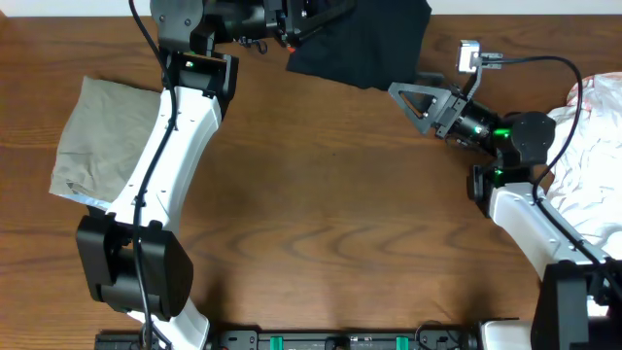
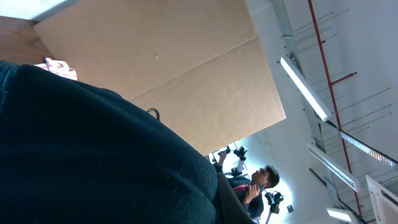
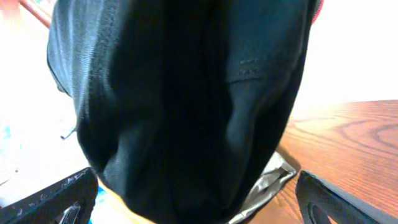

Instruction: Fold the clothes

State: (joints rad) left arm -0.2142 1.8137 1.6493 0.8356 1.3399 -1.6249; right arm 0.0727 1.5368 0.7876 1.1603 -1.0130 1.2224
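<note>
A black garment (image 1: 364,39) hangs at the far middle of the table, lifted off the wood. My left gripper (image 1: 292,24) is at its left top edge and appears shut on it. In the left wrist view the dark cloth (image 2: 93,155) fills the lower left and hides the fingers. My right gripper (image 1: 413,105) is open just right of the garment's lower corner. In the right wrist view the black cloth (image 3: 180,93) hangs close in front, between the two spread fingers (image 3: 199,208), which do not touch it.
A folded beige garment (image 1: 102,141) lies at the left of the wooden table (image 1: 330,214). A pile of white clothes (image 1: 593,146) lies at the right edge beside my right arm. A cardboard sheet (image 2: 161,56) stands beyond the right end of the table.
</note>
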